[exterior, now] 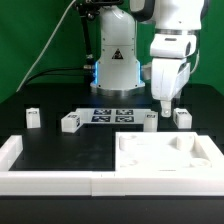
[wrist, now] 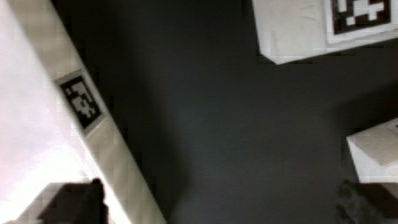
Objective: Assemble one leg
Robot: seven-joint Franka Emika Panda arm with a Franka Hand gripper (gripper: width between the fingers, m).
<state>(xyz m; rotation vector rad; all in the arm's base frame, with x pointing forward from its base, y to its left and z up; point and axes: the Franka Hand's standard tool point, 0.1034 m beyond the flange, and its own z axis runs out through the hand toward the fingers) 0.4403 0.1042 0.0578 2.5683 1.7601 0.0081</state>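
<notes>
Tabletop: black, matt, no glare; its grain is too blurred to read in the wrist view. Legs: white plastic, smooth, dull finish, each with a flat black-and-white printed tag that looks like paper. Tray-like panel: the same white plastic, smooth, soft shading on its rim, no shine. Marker board: thin, flat, white, matt, with crisp printed tags. Border rail: white, smooth, matt. Arm shell: white hard plastic, glossy, catching highlights. Pincer: white glossy housing; fingers pale and matt, too blurred to tell metal from plastic.
</notes>
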